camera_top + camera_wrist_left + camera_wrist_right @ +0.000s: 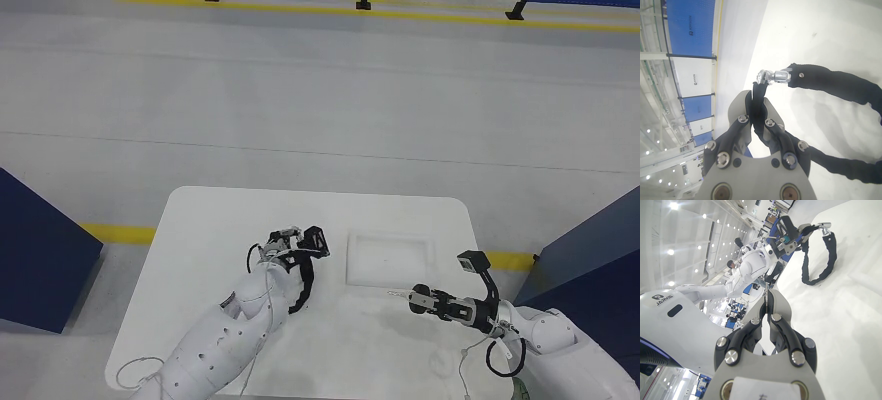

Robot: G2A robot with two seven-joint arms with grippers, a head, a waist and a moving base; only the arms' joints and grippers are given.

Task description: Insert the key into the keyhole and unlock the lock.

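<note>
While the key (766, 299) is well apart from the lock (831, 83), the step in hand looks to be the approach before insertion. The left gripper (756, 98) is closed on the black sleeve of the lock just below its chrome head (773, 76), holding it up over the middle of the table (200, 230), a little toward the left edge. The sleeved loop hangs down toward the surface, and I cannot tell whether it touches. The right gripper (768, 299) sits nearer the front right corner, its fingers pinched on the thin metal key, whose blade points out toward the lock. I cannot make out the keyhole, so the next move seems to call for two things: bringing the key across to the chrome head, and lining the blade up with the opening, with the left gripper keeping the head steady. A slight tilt could make the blade skid off the rounded metal. The table is white with rounded corners, and a pale shallow tray (388, 237) lies near its far edge, between the two arms. Around it is grey floor with yellow lines (120, 233), and dark blue partitions (35, 260) stand beyond the left and right edges.
</note>
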